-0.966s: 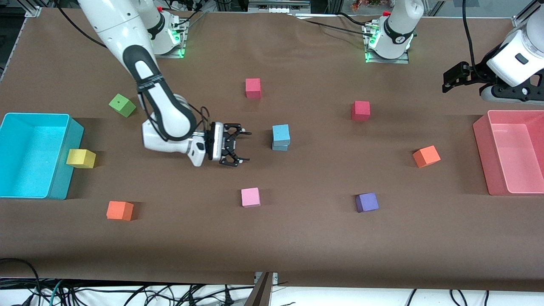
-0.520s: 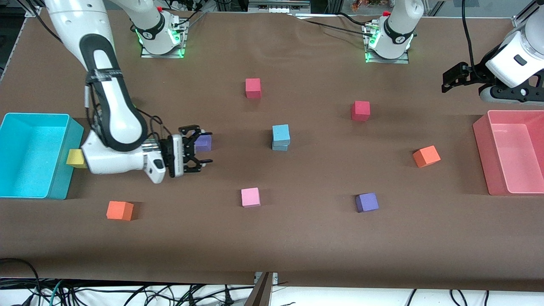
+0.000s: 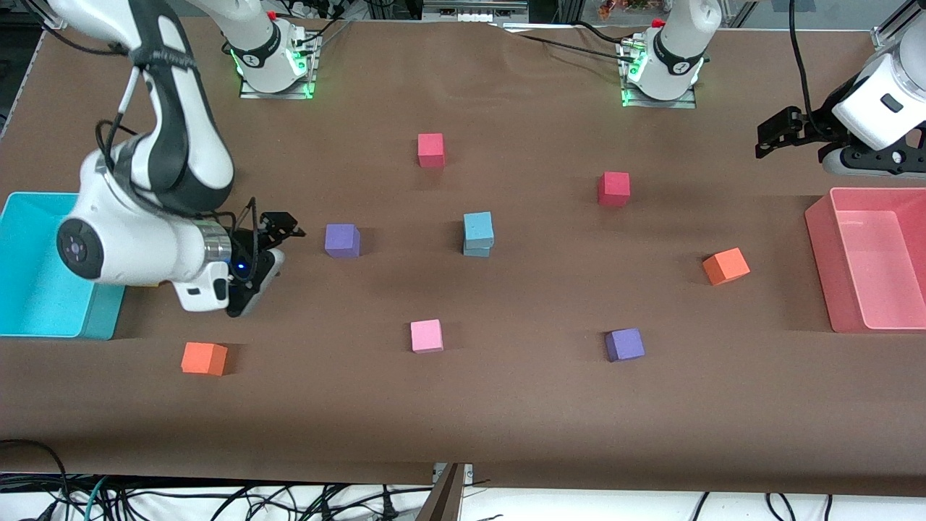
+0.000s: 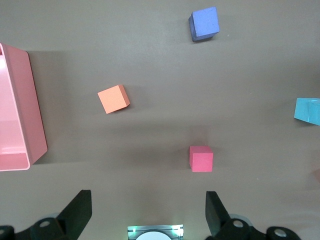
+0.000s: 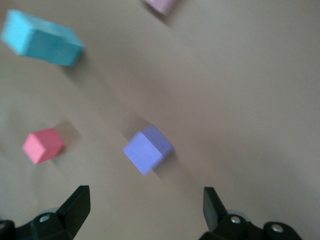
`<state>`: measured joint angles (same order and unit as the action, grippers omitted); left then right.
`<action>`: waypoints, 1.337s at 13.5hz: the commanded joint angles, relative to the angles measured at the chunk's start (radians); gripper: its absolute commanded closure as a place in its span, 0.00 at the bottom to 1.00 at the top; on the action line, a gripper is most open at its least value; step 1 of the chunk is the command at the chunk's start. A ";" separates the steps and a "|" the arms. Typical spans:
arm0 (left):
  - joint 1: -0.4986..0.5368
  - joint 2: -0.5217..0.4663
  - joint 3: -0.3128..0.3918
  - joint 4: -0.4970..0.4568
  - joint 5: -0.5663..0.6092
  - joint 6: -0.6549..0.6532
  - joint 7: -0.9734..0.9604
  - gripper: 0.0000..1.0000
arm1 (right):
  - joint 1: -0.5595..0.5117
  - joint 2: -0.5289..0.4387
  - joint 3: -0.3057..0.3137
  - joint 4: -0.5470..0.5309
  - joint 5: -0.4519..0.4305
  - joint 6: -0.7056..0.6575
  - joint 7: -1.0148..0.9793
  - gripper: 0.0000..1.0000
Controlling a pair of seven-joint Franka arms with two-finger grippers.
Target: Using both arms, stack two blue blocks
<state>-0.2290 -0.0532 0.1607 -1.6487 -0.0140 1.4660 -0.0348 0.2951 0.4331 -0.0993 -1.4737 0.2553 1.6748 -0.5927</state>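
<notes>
The two blue blocks (image 3: 478,233) stand stacked, one on the other, in the middle of the table. The stack also shows in the right wrist view (image 5: 42,39) and at the edge of the left wrist view (image 4: 307,111). My right gripper (image 3: 278,230) is open and empty, raised over the table between the cyan bin and a purple cube (image 3: 342,240), well clear of the stack. Its fingers stand wide apart in its wrist view (image 5: 145,215). My left gripper (image 3: 775,134) is open and empty (image 4: 148,212), waiting raised at the left arm's end of the table.
Loose cubes lie around the stack: red (image 3: 430,150), red (image 3: 613,188), orange (image 3: 725,265), purple (image 3: 624,344), pink (image 3: 426,336), orange (image 3: 203,358), purple. A cyan bin (image 3: 105,318) stands at the right arm's end, a pink bin (image 3: 825,253) at the left arm's end.
My right arm has drawn back from beside the stack toward the cyan bin, uncovering the purple cube and hiding the yellow and green cubes. The left arm has barely moved.
</notes>
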 commanded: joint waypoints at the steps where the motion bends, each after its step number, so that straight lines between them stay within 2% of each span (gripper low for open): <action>1: 0.007 -0.007 -0.012 0.009 0.023 -0.021 -0.010 0.00 | -0.101 -0.154 0.148 -0.120 -0.207 0.016 0.403 0.00; 2: 0.007 -0.007 -0.012 0.009 0.023 -0.022 -0.010 0.00 | -0.126 -0.190 0.159 -0.143 -0.220 0.028 0.542 0.00; 4: 0.007 -0.007 -0.012 0.009 0.023 -0.022 -0.010 0.00 | -0.178 -0.246 0.174 -0.149 -0.280 0.017 0.652 0.00; 7: 0.007 -0.007 -0.012 0.009 0.023 -0.024 -0.010 0.00 | -0.302 -0.356 0.176 -0.160 -0.278 -0.010 0.629 0.00; 10: 0.007 -0.008 -0.012 0.010 0.023 -0.024 -0.010 0.00 | -0.379 -0.425 0.173 -0.151 -0.278 -0.056 0.631 0.00; 12: 0.007 -0.008 -0.012 0.012 0.023 -0.022 -0.008 0.00 | -0.392 -0.453 0.170 -0.149 -0.281 -0.130 0.602 0.00; 18: 0.007 -0.007 -0.009 0.010 0.020 -0.022 -0.010 0.00 | -0.383 -0.435 0.164 -0.162 -0.281 -0.037 0.590 0.00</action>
<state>-0.2284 -0.0558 0.1587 -1.6477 -0.0140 1.4587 -0.0349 -0.0833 0.0024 0.0575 -1.6183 -0.0161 1.6100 0.0097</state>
